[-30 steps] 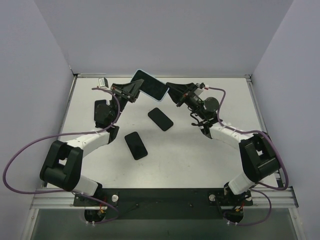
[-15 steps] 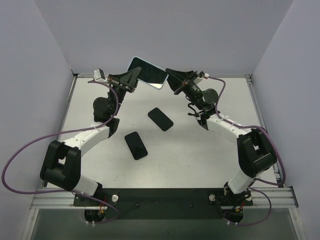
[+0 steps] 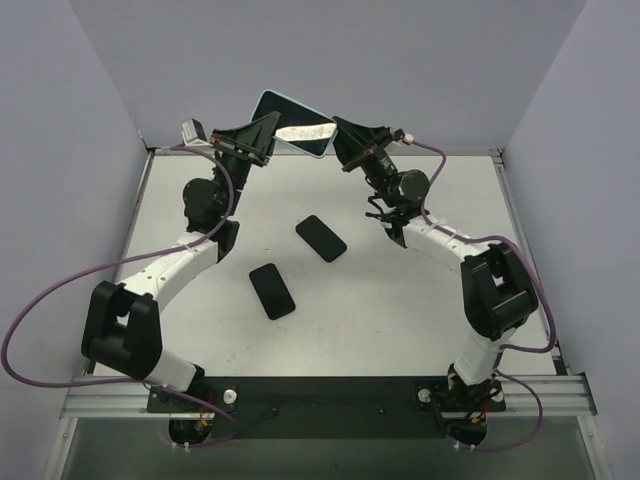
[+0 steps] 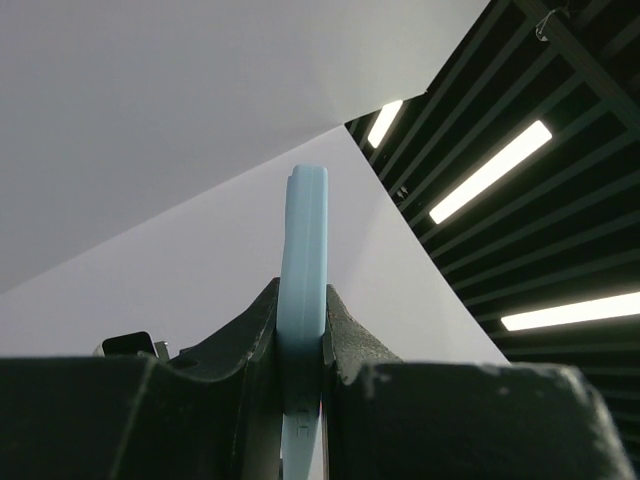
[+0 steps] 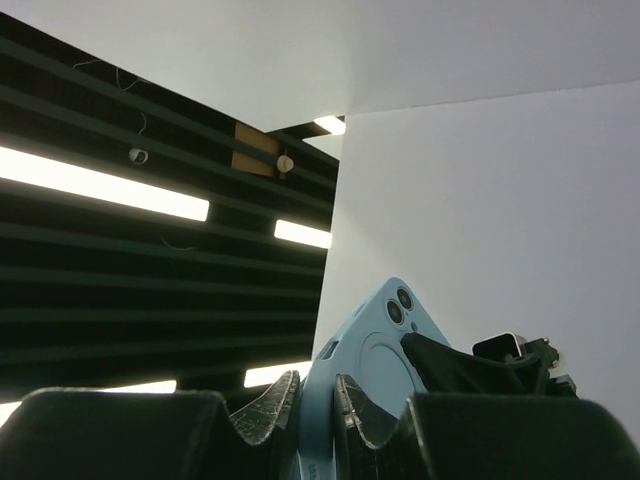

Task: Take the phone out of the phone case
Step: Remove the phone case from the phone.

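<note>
Blue phone case [image 3: 296, 134], held above counter [image 3: 400, 310]: left claw [image 3: 266, 140] pinching one end, right claw [image 3: 337, 147] pinching the other. Below, apart: far black phone [image 3: 321, 238], near black phone [image 3: 272, 291].

Both arms are raised and stretched forward. The left gripper [image 3: 268, 136] and right gripper [image 3: 339, 138] are turned inward, each clamped on one end of the case [image 3: 292, 120].

Left wrist: case [image 4: 303, 290] edge-on, lower end buried between left jaws, cut by frame bottom. Right wrist: case lower half hidden behind right jaws. Top: two dark slabs [image 3: 321, 238] on table [image 3: 420, 320], maybe phones, too small to tell.
</note>
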### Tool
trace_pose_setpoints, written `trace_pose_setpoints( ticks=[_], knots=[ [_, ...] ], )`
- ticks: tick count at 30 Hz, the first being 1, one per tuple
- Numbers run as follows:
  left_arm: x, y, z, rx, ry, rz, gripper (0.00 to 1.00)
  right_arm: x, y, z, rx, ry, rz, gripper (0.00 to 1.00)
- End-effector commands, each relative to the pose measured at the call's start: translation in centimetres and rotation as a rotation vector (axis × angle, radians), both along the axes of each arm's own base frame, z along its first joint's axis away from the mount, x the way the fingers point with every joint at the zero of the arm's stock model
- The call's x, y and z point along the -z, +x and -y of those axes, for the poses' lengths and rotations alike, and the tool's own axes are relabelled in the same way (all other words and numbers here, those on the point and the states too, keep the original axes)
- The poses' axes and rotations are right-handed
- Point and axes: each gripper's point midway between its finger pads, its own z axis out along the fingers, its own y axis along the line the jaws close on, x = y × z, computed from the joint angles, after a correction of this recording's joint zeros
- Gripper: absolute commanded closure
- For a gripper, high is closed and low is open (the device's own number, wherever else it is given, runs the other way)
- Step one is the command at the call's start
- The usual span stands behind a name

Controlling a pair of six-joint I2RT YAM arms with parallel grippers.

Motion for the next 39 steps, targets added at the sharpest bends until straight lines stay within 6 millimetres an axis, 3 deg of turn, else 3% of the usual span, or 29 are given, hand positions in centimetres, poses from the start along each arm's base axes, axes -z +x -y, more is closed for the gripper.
trace_pose_setpoints(
  ticks=[1, 3, 6, 9, 11, 12, 14, 16, 22, 29, 31, 39],
  knots=[
    [-13.3, -17.3, -3.5, 0.272, -0.331, 0.654, 1.00, -0.1, -2.2, -0.7, -0.232, 0.175, -0.046, 1.00],
    [-13.4, -17.1, -3.5, 0.265, -0.332, 0.656, 1.00, 0.9, -2.1, -1.2, -0.223, 0.130, -0.033, 1.00],
    [-12.8, -16.0, -2.8, 0.262, -0.308, 0.612, 1.00, 4.2, -2.3, -2.0, -0.226, 0.021, -0.048, 1.00],
    [-11.3, -14.4, -2.2, 0.250, -0.285, 0.535, 1.00, 10.2, -2.4, -3.0, -0.214, -0.184, -0.128, 1.00],
    [-10.7, -13.8, -2.0, 0.249, -0.275, 0.504, 1.00, 12.9, -3.6, -3.2, -0.232, -0.305, -0.156, 1.00],
    [-10.5, -13.5, -1.8, 0.248, -0.269, 0.488, 1.00, 15.4, -3.6, -3.7, -0.223, -0.418, -0.179, 1.00],
    [-9.9, -12.9, -1.5, 0.257, -0.261, 0.458, 1.00, 16.7, -4.4, -3.6, -0.223, -0.521, -0.181, 1.00],
    [-9.4, -12.2, -0.7, 0.273, -0.232, 0.428, 1.00, 19.5, -4.9, -3.4, -0.218, -0.648, -0.208, 0.97],
    [-6.8, -9.9, 2.6, 0.415, -0.129, 0.295, 1.00, 20.8, -6.3, -2.4, -0.231, -0.804, -0.168, 0.89],
    [-2.3, -7.5, 5.4, 0.505, -0.053, 0.179, 1.00, 18.4, -7.6, -2.6, -0.294, -0.802, -0.005, 0.86],
    [-1.7, -7.4, 6.0, 0.530, -0.026, 0.168, 1.00, 17.8, -7.8, -2.8, -0.316, -0.806, 0.023, 0.85],
    [0.3, -7.6, 8.4, 0.616, 0.081, 0.135, 1.00, 18.7, -7.7, -2.9, -0.352, -0.865, 0.016, 0.83]
  ],
)
